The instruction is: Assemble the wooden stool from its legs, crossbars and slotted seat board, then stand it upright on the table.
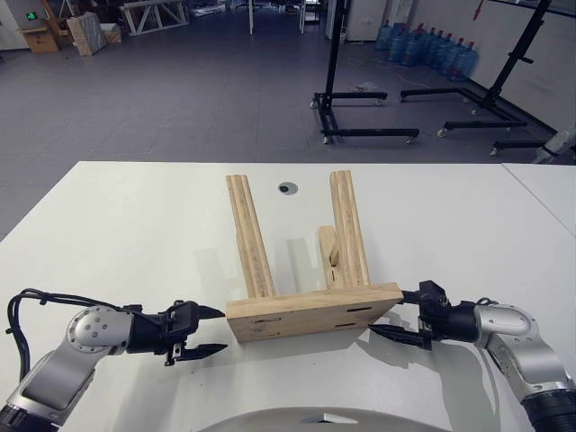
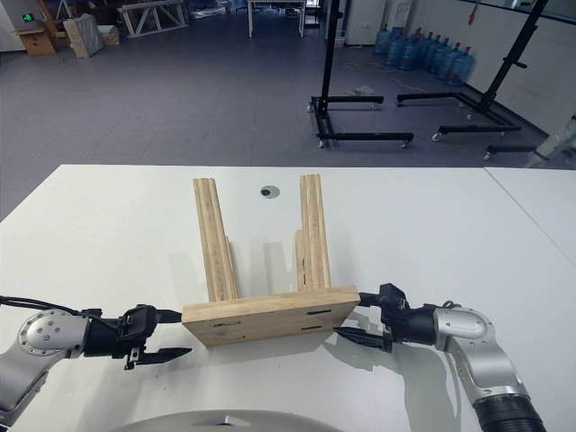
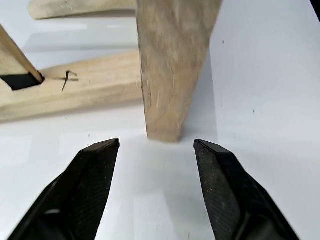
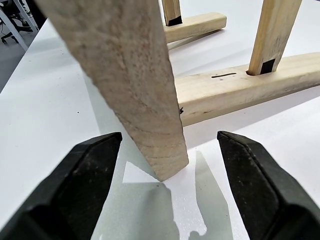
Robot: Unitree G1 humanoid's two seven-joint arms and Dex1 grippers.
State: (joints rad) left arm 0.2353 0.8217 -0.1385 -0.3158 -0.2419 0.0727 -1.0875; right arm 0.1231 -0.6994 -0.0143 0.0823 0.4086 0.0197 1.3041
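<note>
The wooden stool lies on its side on the white table (image 1: 135, 225). Its slotted seat board (image 1: 313, 312) stands on edge nearest me, and two legs (image 1: 249, 236) (image 1: 349, 227) point away, each joined by a short crossbar (image 1: 328, 245) to the leg below it. My left gripper (image 1: 216, 330) is open just off the board's left end, the board's end face (image 3: 170, 75) showing ahead of the two fingertips. At the board's right end my right gripper (image 1: 391, 313) is open too, its fingers straddling the board's corner (image 4: 125, 65) without closing on it. The wrist view there shows a leg (image 4: 250, 85) lying flat.
A small round hole (image 1: 287, 188) sits in the table beyond the legs. A second white table (image 1: 549, 189) adjoins at the right. Black wheeled frames (image 1: 369, 133) stand on the floor behind. Bare tabletop spreads on both sides of the stool.
</note>
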